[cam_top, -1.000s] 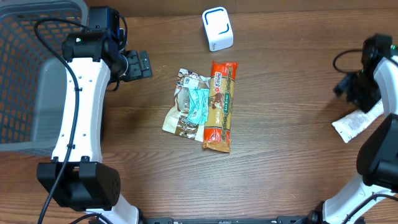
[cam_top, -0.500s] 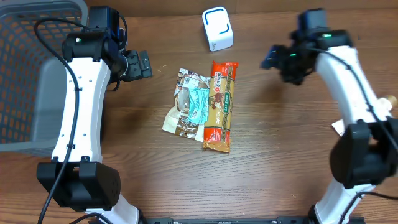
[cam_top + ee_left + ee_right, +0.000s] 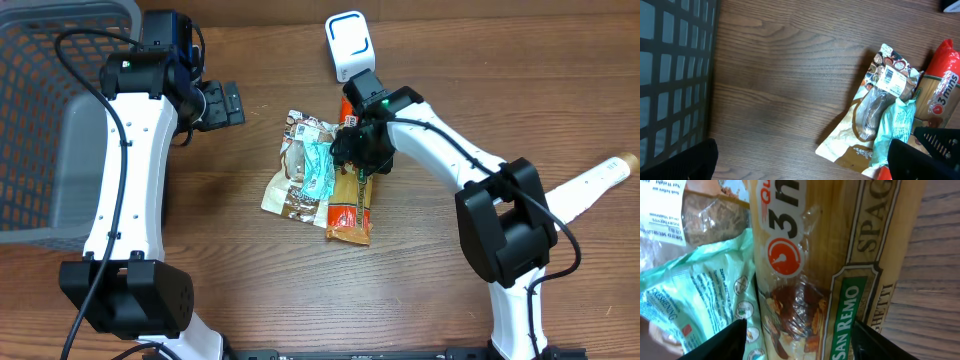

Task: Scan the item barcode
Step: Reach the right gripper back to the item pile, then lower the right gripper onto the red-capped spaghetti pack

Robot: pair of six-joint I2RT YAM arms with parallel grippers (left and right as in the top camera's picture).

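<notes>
Right wrist: right hand spread over spaghetti packet.

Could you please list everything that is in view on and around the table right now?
basket: one, grey, left edge
scanner: one, white with blue trim, far centre
spaghetti packet: one, orange and red, centre
teal packet: one, teal, overlapping the pouch
pouch: one, brown and white, centre
white item: one, white with tan end, right edge
table: one, brown wood
left pincer: one, black, open, near basket
right pincer: one, black, open, over spaghetti packet
</notes>
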